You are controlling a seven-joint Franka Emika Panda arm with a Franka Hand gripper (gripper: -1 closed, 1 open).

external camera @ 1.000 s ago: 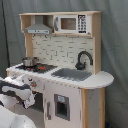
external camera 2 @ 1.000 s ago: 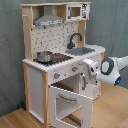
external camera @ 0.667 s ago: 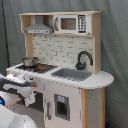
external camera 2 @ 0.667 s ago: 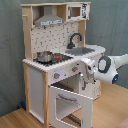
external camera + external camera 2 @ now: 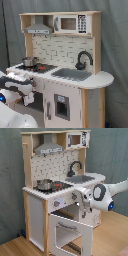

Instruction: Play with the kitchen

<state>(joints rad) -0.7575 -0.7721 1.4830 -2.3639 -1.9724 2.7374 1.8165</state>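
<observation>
While the kitchen (image 5: pixel 55 183) stands against a grey backdrop in both exterior views, the gripper (image 5: pixel 84 208) sits at its front edge near the knobs (image 5: pixel 62 201); finger opening and any grasp can't be told. Oven door (image 5: pixel 70 230) hangs open, pot (image 5: pixel 44 184) apparently on stove.

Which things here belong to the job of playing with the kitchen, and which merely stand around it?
Belongs to the job:
the kitchen, oven door open
the pot on its stove
the gripper, by the front panel

Merely around:
grey curtain
wooden floor
</observation>
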